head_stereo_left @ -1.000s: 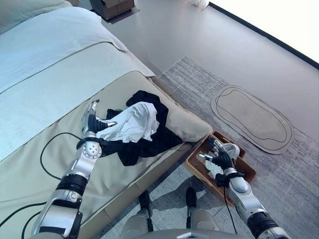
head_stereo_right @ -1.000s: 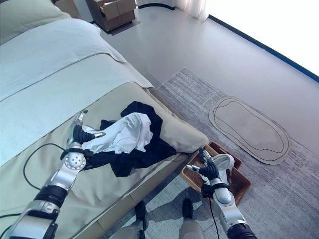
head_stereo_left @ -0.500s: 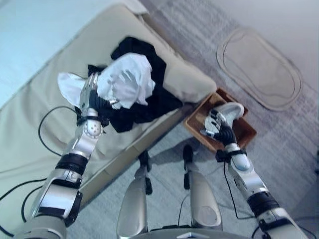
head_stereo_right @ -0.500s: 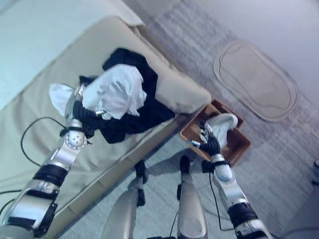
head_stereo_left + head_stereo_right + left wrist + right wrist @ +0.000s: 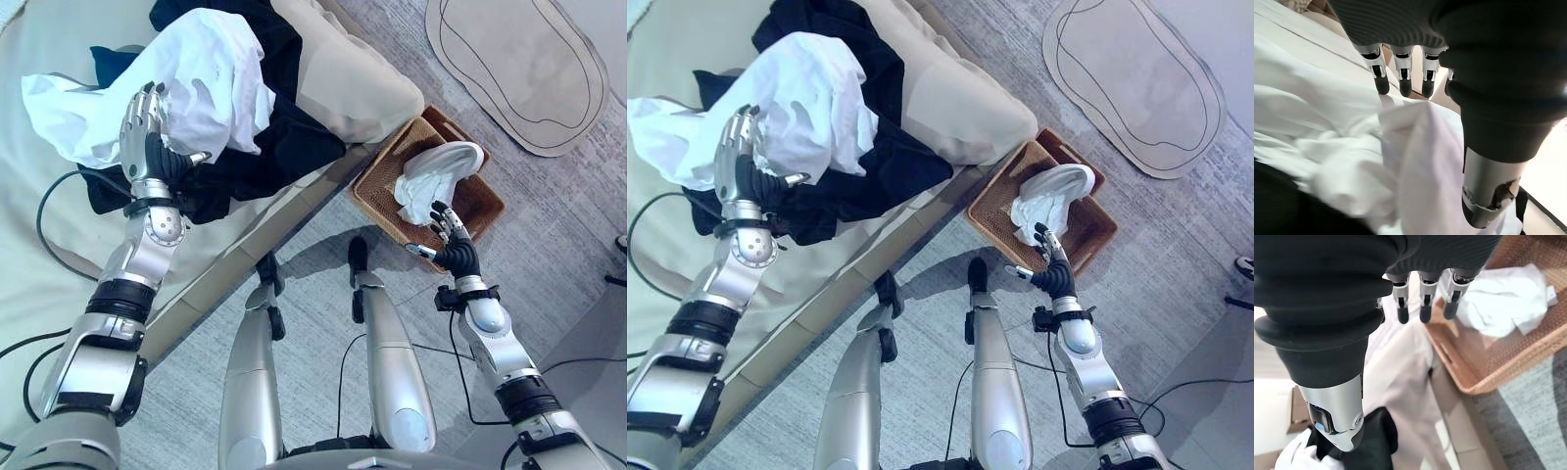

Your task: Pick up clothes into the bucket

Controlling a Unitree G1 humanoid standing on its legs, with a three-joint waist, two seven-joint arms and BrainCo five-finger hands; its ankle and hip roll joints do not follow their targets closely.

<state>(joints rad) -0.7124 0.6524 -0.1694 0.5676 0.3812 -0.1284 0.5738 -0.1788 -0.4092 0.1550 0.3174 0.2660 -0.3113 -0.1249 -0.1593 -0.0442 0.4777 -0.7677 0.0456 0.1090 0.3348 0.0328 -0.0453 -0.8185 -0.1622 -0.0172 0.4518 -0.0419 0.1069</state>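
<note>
A white garment (image 5: 211, 83) lies bunched on a black garment (image 5: 289, 147) near the bed's edge. My left hand (image 5: 149, 157) stands upright over the white cloth, open, its straight fingers (image 5: 1382, 73) just over the folds and its thumb held apart. On the floor beside the bed sits a brown woven basket (image 5: 385, 178) holding white clothes (image 5: 433, 174). My right hand (image 5: 456, 257) hovers just off the basket's near side, open and holding nothing, with its fingers (image 5: 1422, 303) pointing toward the basket rim (image 5: 1484, 377).
The beige bed cover (image 5: 343, 78) hangs over the mattress corner next to the basket. An oval mat (image 5: 519, 64) lies on the grey carpet beyond the basket. Open carpet spreads to the right of my right hand.
The camera has tilted down toward the floor. My left hand has come down and spread the white garment over the black one. My right hand has drawn back from over the basket to its near side.
</note>
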